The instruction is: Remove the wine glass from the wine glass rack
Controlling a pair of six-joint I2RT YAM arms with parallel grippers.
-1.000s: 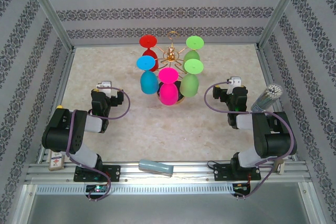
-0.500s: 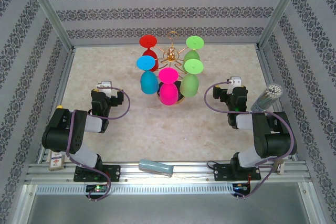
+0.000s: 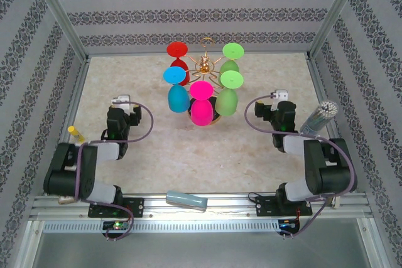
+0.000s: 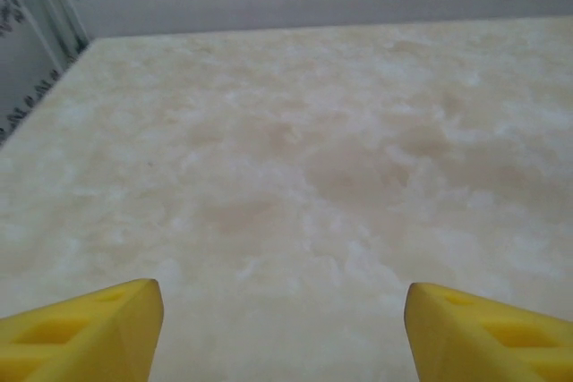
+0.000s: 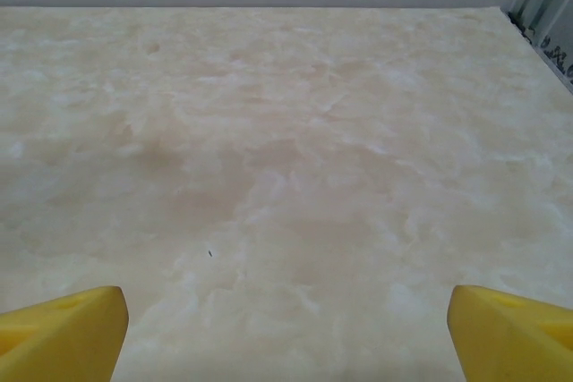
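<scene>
The gold wire wine glass rack (image 3: 205, 64) stands at the back middle of the table. Several coloured wine glasses hang upside down from it: a red one (image 3: 178, 49), a cyan one (image 3: 178, 98), a pink one (image 3: 201, 111) at the front, and two green ones (image 3: 233, 51) (image 3: 227, 101). My left gripper (image 3: 120, 101) (image 4: 283, 315) sits left of the rack, apart from it, open with bare table between its yellow fingertips (image 4: 98, 324). My right gripper (image 3: 284, 96) (image 5: 286, 319) sits right of the rack, open and empty, yellow fingertips (image 5: 515, 328) wide apart.
A grey-blue cylinder (image 3: 186, 200) lies on the near rail between the arm bases. A grey tube of thin sticks (image 3: 319, 116) leans beside the right arm. A small yellow object (image 3: 76, 133) lies at the left edge. Patterned walls and metal posts enclose the marbled table (image 3: 188, 149).
The left arm's elbow has swung left and toward the near rail, uncovering the yellow object, and its gripper has edged left with jaws a little narrower. The right arm has shifted slightly.
</scene>
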